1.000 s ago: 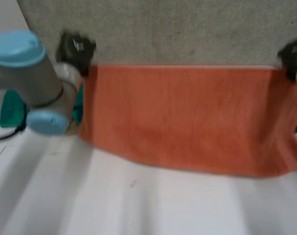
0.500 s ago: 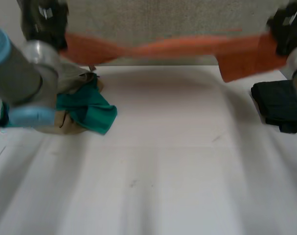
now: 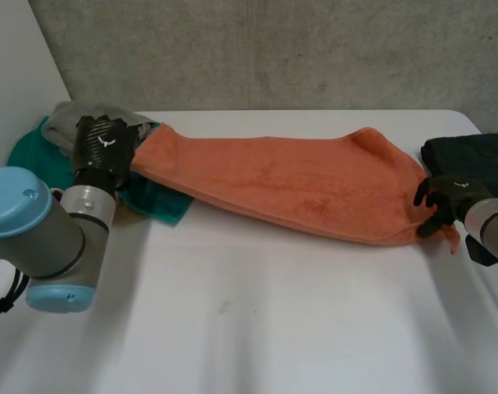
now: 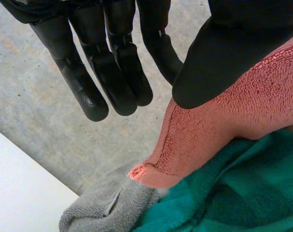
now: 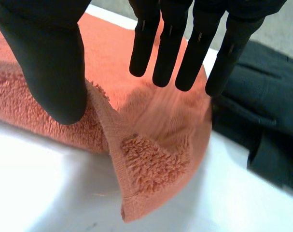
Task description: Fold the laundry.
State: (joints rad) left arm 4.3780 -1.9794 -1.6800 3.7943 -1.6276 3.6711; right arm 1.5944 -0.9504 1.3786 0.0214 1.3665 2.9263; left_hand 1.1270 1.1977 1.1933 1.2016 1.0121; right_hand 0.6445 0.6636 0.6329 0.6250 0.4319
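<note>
The orange towel (image 3: 298, 185) lies stretched along the far edge of the tabletop (image 3: 257, 312), I think to flatten it for folding. The left hand (image 3: 105, 148) and the right hand (image 3: 445, 199) are at its ends, fingers (image 4: 115, 72) straight, gripping nothing. Its left end rests on a green cloth (image 3: 162, 205) and a grey cloth (image 3: 68, 115) at the far-left corner, which hinders a flat fold. A dark cloth (image 3: 470, 156) lies at the far-right corner.

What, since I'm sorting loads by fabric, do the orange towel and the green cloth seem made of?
Orange towel: probably cotton terry, matte, with looped pile and a flat woven hem. Green cloth: smoother, flatter fabric, matte, no pile; fibre unclear.
</note>
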